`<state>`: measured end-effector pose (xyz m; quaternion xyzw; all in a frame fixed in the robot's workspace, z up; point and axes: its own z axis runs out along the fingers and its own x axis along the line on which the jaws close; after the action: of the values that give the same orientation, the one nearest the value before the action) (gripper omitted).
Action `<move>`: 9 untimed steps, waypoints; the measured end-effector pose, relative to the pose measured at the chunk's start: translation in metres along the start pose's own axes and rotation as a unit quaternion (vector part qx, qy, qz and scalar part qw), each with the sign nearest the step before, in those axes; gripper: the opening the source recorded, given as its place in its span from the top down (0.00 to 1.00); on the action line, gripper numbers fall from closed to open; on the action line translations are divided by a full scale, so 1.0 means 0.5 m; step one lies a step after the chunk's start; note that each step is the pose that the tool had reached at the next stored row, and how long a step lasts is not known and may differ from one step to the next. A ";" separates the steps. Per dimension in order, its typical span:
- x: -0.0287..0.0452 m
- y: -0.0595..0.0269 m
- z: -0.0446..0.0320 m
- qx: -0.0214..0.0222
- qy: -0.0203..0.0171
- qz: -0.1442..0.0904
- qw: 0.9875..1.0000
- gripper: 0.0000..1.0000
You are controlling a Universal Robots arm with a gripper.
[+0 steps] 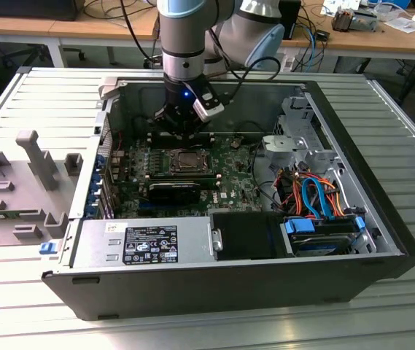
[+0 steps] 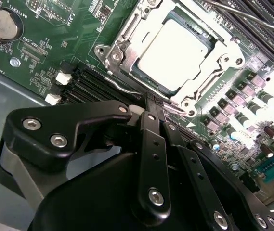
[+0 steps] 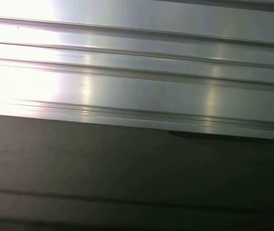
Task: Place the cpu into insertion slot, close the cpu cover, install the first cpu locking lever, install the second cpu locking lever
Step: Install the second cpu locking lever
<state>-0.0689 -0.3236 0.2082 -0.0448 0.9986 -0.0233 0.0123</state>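
Black gripper (image 2: 149,108) closed, fingers pinched together, empty, just beside the silvery socket rim. Flat square cpu (image 2: 171,54), dull pale metal, seated in the insertion slot (image 2: 127,72) on the green board (image 2: 45,43). Thin metal cover (image 2: 226,60) framing it.

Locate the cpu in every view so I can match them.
Exterior view: the cpu sits mid-motherboard, just below the gripper.
Second wrist view: the cpu lies inside the cpu cover, beyond the gripper.
Shared landmark: green motherboard.
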 end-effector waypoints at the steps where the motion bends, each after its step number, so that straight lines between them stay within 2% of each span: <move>1: -0.001 0.000 0.001 0.000 0.000 0.000 1.000 0.89; 5: -0.009 0.000 0.002 0.004 0.002 -0.002 1.000 0.89; 9: -0.019 0.000 0.003 0.005 0.002 -0.003 1.000 0.89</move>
<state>-0.0594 -0.3230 0.2072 -0.0482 0.9984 -0.0286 0.0101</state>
